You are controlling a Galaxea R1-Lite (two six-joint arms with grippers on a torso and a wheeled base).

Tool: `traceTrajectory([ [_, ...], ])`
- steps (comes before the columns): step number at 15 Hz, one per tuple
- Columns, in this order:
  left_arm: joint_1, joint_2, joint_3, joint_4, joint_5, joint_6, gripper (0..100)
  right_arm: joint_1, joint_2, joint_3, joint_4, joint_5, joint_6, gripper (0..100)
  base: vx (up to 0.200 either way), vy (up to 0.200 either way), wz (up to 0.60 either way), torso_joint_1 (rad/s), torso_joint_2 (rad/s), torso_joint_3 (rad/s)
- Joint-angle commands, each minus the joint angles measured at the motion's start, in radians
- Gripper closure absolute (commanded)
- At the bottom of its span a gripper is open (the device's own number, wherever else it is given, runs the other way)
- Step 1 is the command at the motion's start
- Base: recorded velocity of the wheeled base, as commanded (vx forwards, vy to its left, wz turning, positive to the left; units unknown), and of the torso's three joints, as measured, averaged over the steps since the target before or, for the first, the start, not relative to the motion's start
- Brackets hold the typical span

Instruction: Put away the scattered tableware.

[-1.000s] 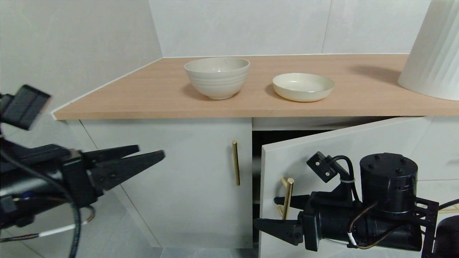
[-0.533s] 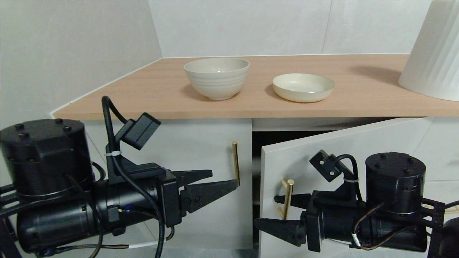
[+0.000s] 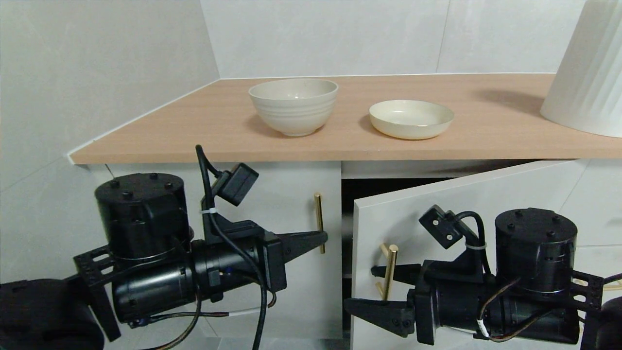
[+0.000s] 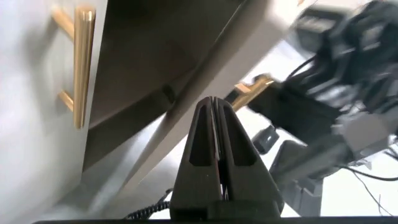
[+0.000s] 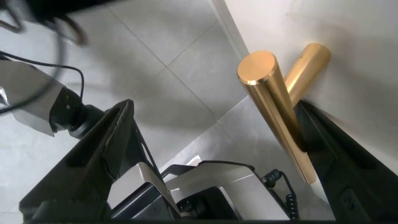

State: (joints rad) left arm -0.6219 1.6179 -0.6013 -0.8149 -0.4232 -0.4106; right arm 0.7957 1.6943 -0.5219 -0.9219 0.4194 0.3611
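Between the spread fingers of our right gripper (image 3: 360,286) stands the upright handle (image 3: 388,270) of the half-open door (image 3: 486,194) (touching, we think). Our left gripper (image 3: 318,238), pinched shut, points past the other handle (image 3: 318,214). The bowl (image 3: 294,104) and dish (image 3: 411,118) sit above both, on the counter (image 3: 209,136).

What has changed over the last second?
The left pincer swung in from the left edge, shut, and now has its tip in front of the left handle of the closed door. The right pincer stayed open around the right handle of the ajar door. The bowl and dish stayed on the countertop.
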Motion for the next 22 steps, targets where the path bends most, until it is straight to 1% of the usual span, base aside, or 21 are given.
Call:
traceTrajectory([
  [1, -0.004, 0.12, -0.015, -0.036, -0.012, 0.015, 100, 0.0, 0.008, 0.0, 0.003, -0.001, 0.001, 0, 0.0, 0.0, 0.0, 0.0, 0.0, 0.0],
  [2, -0.005, 0.175, -0.029, -0.076, -0.016, 0.039, 100, 0.0, 0.008, 0.002, 0.003, -0.001, 0.001, 0, 0.0, 0.0, 0.0, 0.0, 0.0, 0.0],
  [3, -0.005, 0.231, -0.048, -0.115, -0.014, 0.056, 100, 0.0, 0.008, 0.002, 0.003, -0.001, 0.001, 0, 0.0, 0.0, 0.0, 0.0, 0.0, 0.0],
  [4, -0.005, 0.292, -0.071, -0.167, -0.014, 0.061, 100, 0.0, 0.008, 0.002, 0.003, -0.001, 0.001, 0, 0.0, 0.0, 0.0, 0.0, 0.0, 0.0],
  [5, -0.005, 0.327, -0.087, -0.196, -0.014, 0.062, 100, 0.0, 0.008, 0.002, 0.003, -0.001, 0.001, 0, 0.0, 0.0, 0.0, 0.0, 0.0, 0.0],
  [11, -0.028, 0.409, -0.213, -0.202, -0.016, 0.062, 100, -0.001, 0.01, 0.002, 0.003, -0.001, 0.001, 0, 0.0, 0.0, 0.0, 0.0, 0.0, 0.0],
  [13, -0.047, 0.405, -0.215, -0.205, -0.016, 0.062, 100, -0.009, 0.01, 0.002, 0.003, -0.002, -0.001, 0, 0.0, 0.0, 0.0, 0.0, 0.0, 0.0],
  [15, -0.064, 0.398, -0.219, -0.205, -0.016, 0.064, 100, -0.046, 0.004, 0.006, 0.003, -0.004, -0.007, 0, 0.0, 0.0, 0.0, 0.0, 0.0, 0.0],
  [16, -0.075, 0.387, -0.218, -0.207, -0.016, 0.064, 100, -0.081, -0.004, 0.023, 0.002, -0.005, -0.011, 0, 0.0, 0.0, 0.0, 0.0, 0.0, 0.0],
  [17, -0.075, 0.387, -0.218, -0.207, -0.016, 0.064, 100, -0.082, -0.004, 0.025, 0.003, -0.005, -0.013, 0, 0.0, 0.0, 0.0, 0.0, 0.0, 0.0],
  [18, -0.081, 0.367, -0.209, -0.216, -0.017, 0.07, 100, -0.11, -0.027, 0.062, 0.003, -0.008, -0.047, 0, 0.0, 0.0, 0.0, 0.0, 0.0, 0.0],
  [20, -0.087, 0.366, -0.192, -0.236, -0.019, 0.09, 100, -0.116, -0.056, 0.106, 0.003, -0.014, -0.056, 0, 0.0, 0.0, 0.0, 0.0, 0.0, 0.0],
  [22, -0.093, 0.367, -0.18, -0.256, -0.019, 0.093, 100, -0.124, -0.09, 0.151, 0.002, -0.047, -0.057, 0, 0.0, 0.0, 0.0, 0.0, 0.0, 0.0],
])
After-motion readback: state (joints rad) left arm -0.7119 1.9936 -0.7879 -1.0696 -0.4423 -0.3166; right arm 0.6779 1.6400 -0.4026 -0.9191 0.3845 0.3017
